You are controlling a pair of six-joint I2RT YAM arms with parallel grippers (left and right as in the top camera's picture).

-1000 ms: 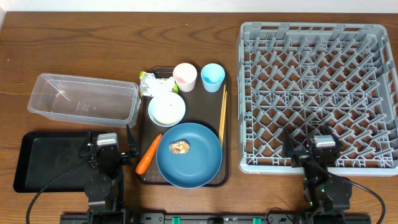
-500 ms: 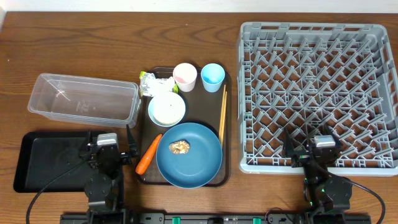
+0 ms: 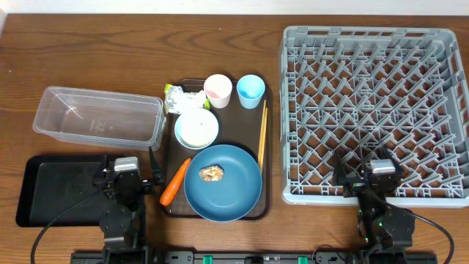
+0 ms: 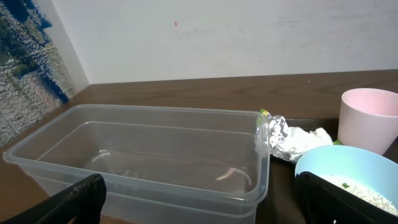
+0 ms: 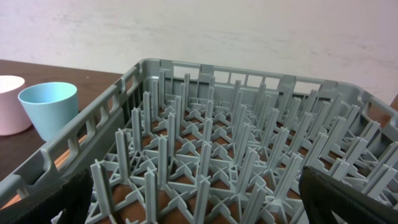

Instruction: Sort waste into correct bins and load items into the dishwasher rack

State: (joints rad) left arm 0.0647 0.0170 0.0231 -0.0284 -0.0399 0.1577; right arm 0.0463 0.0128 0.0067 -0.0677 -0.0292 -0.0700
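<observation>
Carrot (image 3: 175, 180) orange, tapered (lower end perhaps on tray (image 3: 234, 125) rim).

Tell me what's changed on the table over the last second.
Nothing visibly changed. The left claw and right claw stay open and parked, and the carrot, blue plate and chopsticks lie where they were.

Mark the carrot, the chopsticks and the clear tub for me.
orange carrot (image 3: 175, 181), overhead view, middle of its body.
wooden chopsticks (image 3: 261, 136), overhead view, mid-length of the pair.
clear plastic tub (image 3: 95, 117), overhead view, bare floor.
</observation>
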